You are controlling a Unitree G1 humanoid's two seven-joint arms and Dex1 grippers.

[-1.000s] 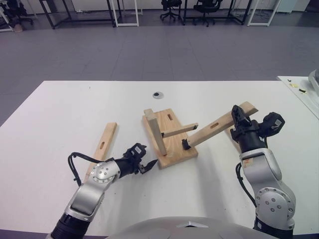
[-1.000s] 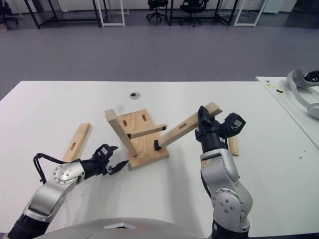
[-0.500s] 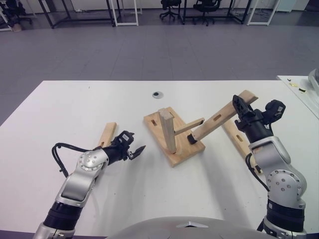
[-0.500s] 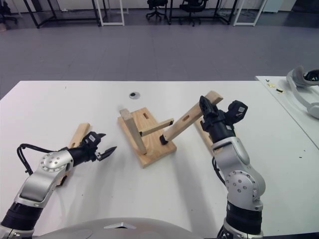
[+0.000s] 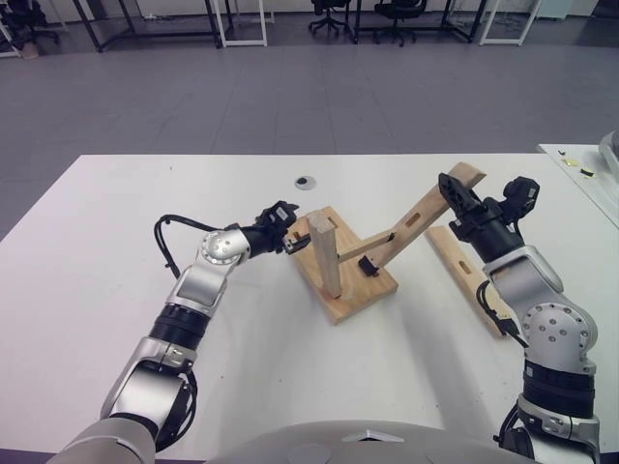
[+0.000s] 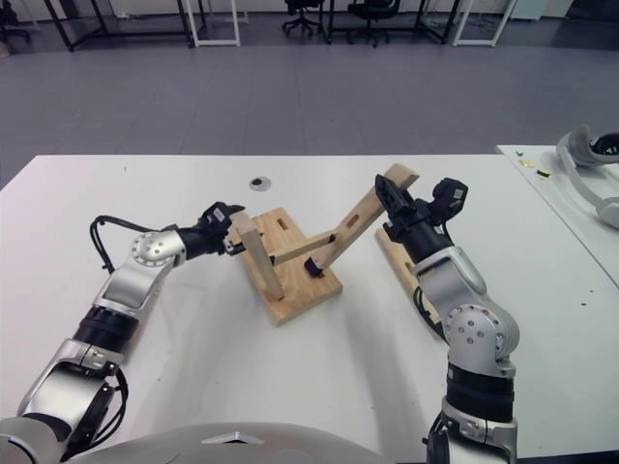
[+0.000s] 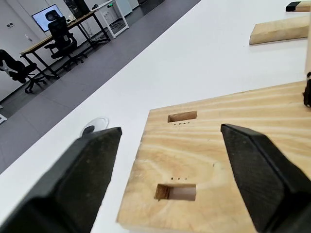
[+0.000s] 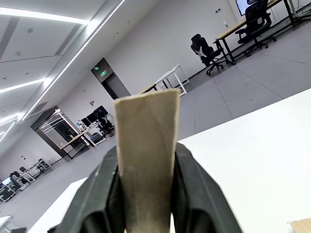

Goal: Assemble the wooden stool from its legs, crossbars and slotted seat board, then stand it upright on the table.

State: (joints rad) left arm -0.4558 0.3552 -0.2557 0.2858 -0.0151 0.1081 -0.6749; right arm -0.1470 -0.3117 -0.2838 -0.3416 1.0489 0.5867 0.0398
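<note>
Mid-assembly. Board (image 5: 360, 292) lies flat mid-table, first leg (image 5: 325, 253) upright in it, crossbar (image 5: 368, 247) attached. Right gripper (image 5: 455, 199) is clamped on the tilted second leg (image 5: 416, 218), which looks unseated. Left gripper (image 5: 296, 242) is wide open and empty at the board's edge. Third leg (image 5: 456, 265) lies loose beside it.

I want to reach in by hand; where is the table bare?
Bare: the near strip before the seat board, and the table left of the left gripper. Crowded: right of the board, around the right gripper and loose leg.

White table (image 5: 97, 242): seat board (image 5: 358, 293), loose leg (image 5: 450, 253)
</note>
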